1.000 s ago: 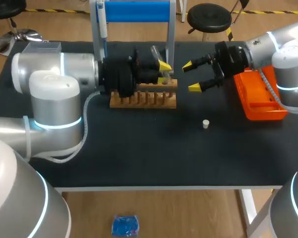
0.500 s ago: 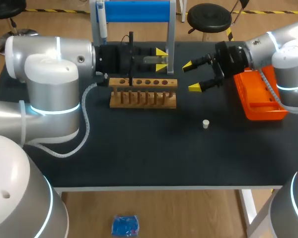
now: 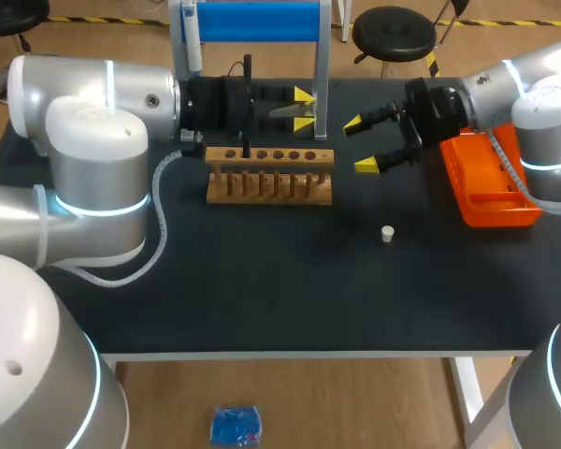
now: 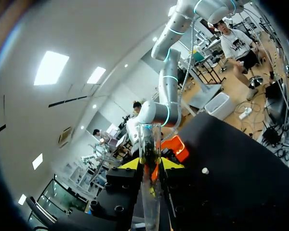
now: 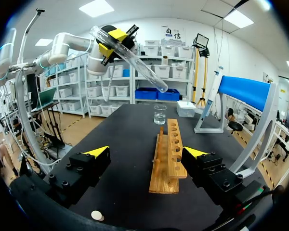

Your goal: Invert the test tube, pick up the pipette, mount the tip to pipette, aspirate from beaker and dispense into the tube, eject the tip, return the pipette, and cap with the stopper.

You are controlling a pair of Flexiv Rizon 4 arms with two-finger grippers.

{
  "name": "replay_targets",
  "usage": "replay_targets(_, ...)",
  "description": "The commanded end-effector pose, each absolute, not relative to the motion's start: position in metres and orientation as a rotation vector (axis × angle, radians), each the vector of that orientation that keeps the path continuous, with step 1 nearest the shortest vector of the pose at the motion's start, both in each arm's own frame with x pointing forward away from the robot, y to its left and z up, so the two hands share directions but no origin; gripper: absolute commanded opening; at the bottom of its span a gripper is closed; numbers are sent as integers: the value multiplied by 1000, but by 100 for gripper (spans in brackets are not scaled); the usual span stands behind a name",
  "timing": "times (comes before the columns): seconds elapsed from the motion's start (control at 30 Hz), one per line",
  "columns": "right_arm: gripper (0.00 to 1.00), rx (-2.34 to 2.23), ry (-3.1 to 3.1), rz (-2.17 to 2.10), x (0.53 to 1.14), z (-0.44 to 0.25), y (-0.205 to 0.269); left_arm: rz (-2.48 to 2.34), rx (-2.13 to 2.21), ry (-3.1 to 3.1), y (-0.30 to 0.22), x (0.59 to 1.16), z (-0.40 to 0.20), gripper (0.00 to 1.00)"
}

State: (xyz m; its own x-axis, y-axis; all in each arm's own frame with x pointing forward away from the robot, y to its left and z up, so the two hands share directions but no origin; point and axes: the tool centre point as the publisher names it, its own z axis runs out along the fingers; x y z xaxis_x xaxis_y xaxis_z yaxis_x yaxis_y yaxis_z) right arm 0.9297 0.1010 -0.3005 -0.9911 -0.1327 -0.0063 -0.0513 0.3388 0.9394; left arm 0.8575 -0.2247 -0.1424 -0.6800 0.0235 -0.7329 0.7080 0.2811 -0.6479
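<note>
My left gripper (image 3: 305,109) is shut on the clear test tube (image 3: 282,111), which slants in the air just behind the wooden rack (image 3: 269,175). In the left wrist view the test tube (image 4: 149,144) stands between the yellow fingertips (image 4: 130,164). My right gripper (image 3: 362,145) hangs open and empty, right of the rack. From the right wrist view the test tube (image 5: 130,58) slants in the left gripper (image 5: 113,41), above the beaker (image 5: 160,114) and the rack (image 5: 167,156). The white stopper (image 3: 387,234) lies on the mat. The pipette (image 3: 193,37) hangs on the blue stand.
An orange tip box (image 3: 491,182) sits at the right edge, under my right arm. The blue stand (image 3: 257,21) rises behind the rack. The black mat (image 3: 290,281) in front of the rack holds only the stopper.
My left gripper has lifted the test tube off the rack and turned its wrist, so the tube now slants behind the rack. The right arm has not moved.
</note>
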Motion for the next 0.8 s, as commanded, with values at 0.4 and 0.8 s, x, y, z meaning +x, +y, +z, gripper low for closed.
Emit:
replay_targets(0.4,100,174,-2513,-1755,930,-300,100,-1645,393,1974,-217,864,-139,0)
replay_targets(0.8,100,174,-2513,-1755,930,-300,100,-1827,-12,2070,-210,884,-131,0)
